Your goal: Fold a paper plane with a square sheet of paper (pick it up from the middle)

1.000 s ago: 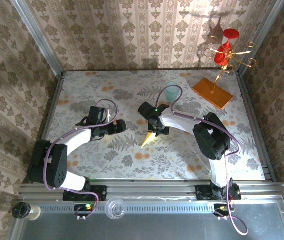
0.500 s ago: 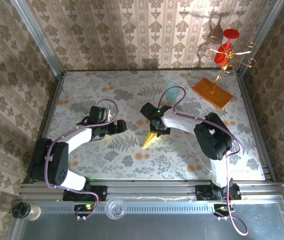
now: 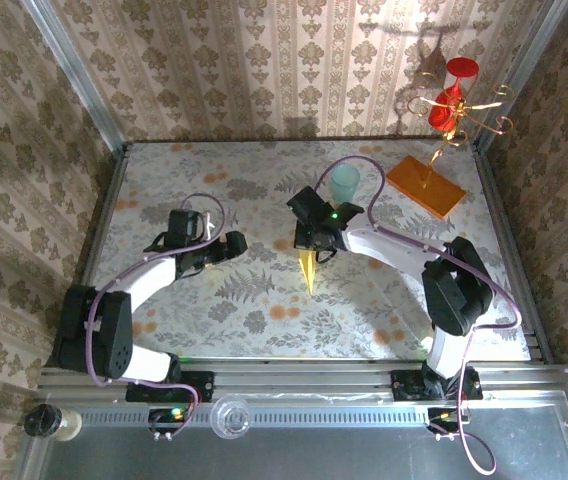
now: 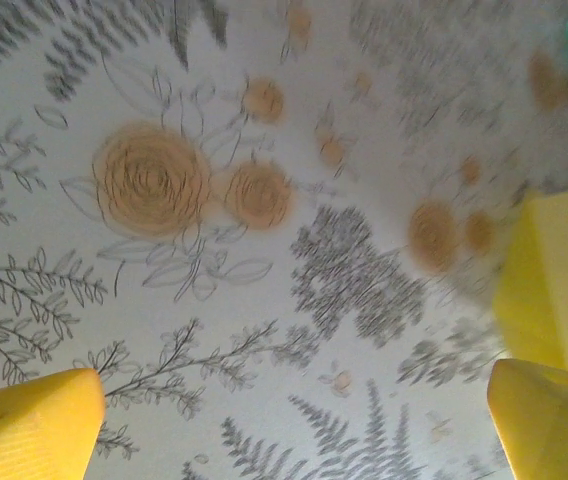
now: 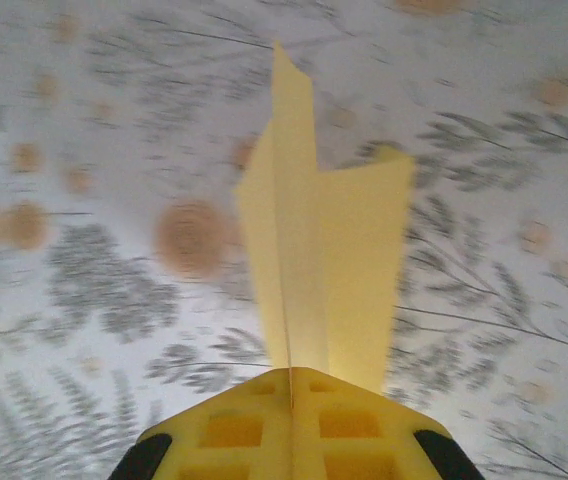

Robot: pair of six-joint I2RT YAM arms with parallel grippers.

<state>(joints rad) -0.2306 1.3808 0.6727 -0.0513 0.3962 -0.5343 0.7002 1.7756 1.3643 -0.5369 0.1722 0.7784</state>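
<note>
Top view. Right gripper point(image 3: 309, 250) is near the table centre, jaws pressed together on the tail end of the paper plane point(image 3: 310, 273). The plane's nose points to 6 o'clock, toward the arm bases. Its tail runs under the gripper at 12 o'clock. Cannot tell whether the nose touches the table point(image 3: 214, 325) or hangs just above it.

Right wrist view. The two yellow fingers point(image 5: 234, 430) are closed against each other at 6 o'clock of the frame, with the plane clamped in the seam between them. From there the plane runs up toward 12 o'clock, centre crease in line with the seam. One wing panel spreads to the 1 o'clock side. The floral table surface behind it is blurred.

Left gripper point(image 3: 234, 243) is at 9 o'clock from the plane and well apart from it. Its jaws are spread wide with nothing between them. In the left wrist view the yellow fingertips point(image 4: 39, 425) sit at the 7 and 5 o'clock corners, with bare patterned table between them.

Cup point(image 3: 344, 183), pale teal, stands at 1 o'clock from the right gripper, near it. It also shows as a teal blur in the 1 o'clock corner of the left wrist view. Orange slab point(image 3: 424, 187) lies at the table's 2 o'clock corner, well apart from the plane.
</note>
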